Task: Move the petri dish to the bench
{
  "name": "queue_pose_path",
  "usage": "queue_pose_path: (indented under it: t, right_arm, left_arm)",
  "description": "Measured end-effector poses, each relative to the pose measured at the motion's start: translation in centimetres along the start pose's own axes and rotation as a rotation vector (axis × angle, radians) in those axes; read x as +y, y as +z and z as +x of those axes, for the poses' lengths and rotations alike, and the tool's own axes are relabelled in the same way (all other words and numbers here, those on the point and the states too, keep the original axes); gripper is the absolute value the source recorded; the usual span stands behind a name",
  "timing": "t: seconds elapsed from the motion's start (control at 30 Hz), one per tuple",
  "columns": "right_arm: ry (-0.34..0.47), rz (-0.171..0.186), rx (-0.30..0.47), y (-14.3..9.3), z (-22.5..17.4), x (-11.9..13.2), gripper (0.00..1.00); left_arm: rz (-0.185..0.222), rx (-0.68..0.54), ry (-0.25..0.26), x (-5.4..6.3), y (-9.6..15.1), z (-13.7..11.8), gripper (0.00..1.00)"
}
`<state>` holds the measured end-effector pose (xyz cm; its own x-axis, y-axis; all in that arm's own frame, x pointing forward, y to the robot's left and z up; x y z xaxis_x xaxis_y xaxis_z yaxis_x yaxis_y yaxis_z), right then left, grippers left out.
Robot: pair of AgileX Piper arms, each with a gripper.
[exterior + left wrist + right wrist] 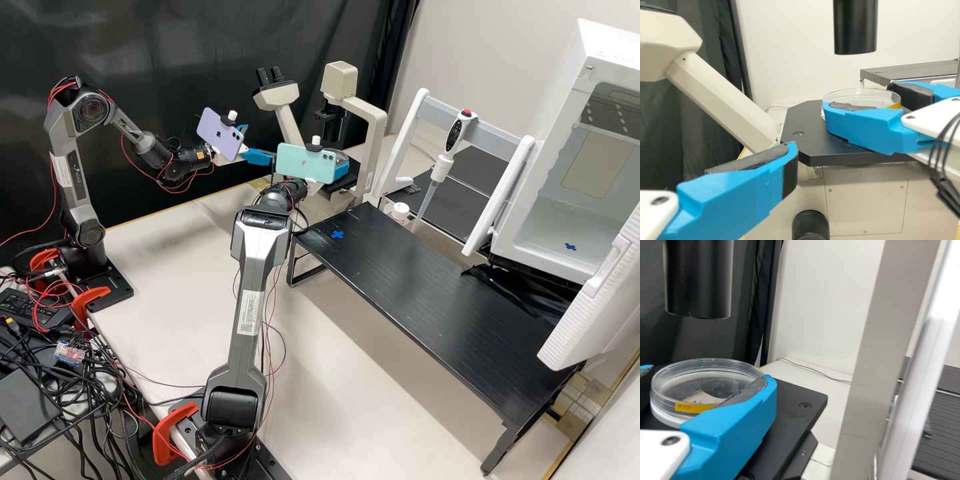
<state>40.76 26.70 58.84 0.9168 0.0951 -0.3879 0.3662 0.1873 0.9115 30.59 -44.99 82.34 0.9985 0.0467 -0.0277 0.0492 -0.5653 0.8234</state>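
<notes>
Right gripper [341, 175] clasps the petri dish [700, 385], its arm [250, 300] stretched to the microscope stage [807, 120].

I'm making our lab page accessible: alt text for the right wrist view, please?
A clear petri dish with a yellow label is between the blue fingers of the right tool, at a black microscope stage, with a dark cylinder above.

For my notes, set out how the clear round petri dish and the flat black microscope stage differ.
The petri dish is see-through, the microscope stage opaque. The dish is circular; the stage has straight edges and cut corners. The dish is clearly smaller than the stage. Both look roughly level.
</notes>
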Motion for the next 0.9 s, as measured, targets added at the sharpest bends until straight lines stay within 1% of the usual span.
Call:
queue_pose_path:
  t: [0.23,0.37,0.43,0.53,0.63,0.67,0.7,0.8,0.9]
  right_arm:
    - [0.017,0.012,0.009,0.6,-0.8,-0.1,0.0]
    - [0.023,0.01,0.026,0.9,-1.6,0.0,0.0]
    - [0.019,0.0,0.038,1.2,-2.3,-0.1,0.0]
    - [0.015,0.003,0.063,1.4,-3.5,0.2,0.0]
    - [0.012,0.004,0.095,1.4,-5.5,0.5,0.0]
    - [0.007,0.0,0.106,1.4,-6.2,0.4,0.0]
    - [0.017,0.0,0.121,1.2,-7.0,0.8,0.0]
    - [0.033,-0.012,0.17,1.0,-9.7,1.5,0.0]
    - [0.028,-0.021,0.188,1.5,-11.7,1.7,0.0]
  left_arm:
    - [0.0,0.0,0.0,0.0,0.0,0.0,1.0]
    - [0.0,0.0,0.0,0.0,0.0,0.0,1.0]
    - [0.0,0.0,0.0,0.0,0.0,0.0,1.0]
    - [0.0,0.0,0.0,0.0,0.0,0.0,1.0]
    - [0.0,0.0,0.0,0.0,0.0,0.0,1.0]
    - [0.0,0.0,0.0,0.0,0.0,0.0,1.0]
    - [0.0,0.0,0.0,0.0,0.0,0.0,1.0]
    - [0.0,0.0,0.0,0.0,0.0,0.0,1.0]
    - [0.0,0.0,0.0,0.0,0.0,0.0,1.0]
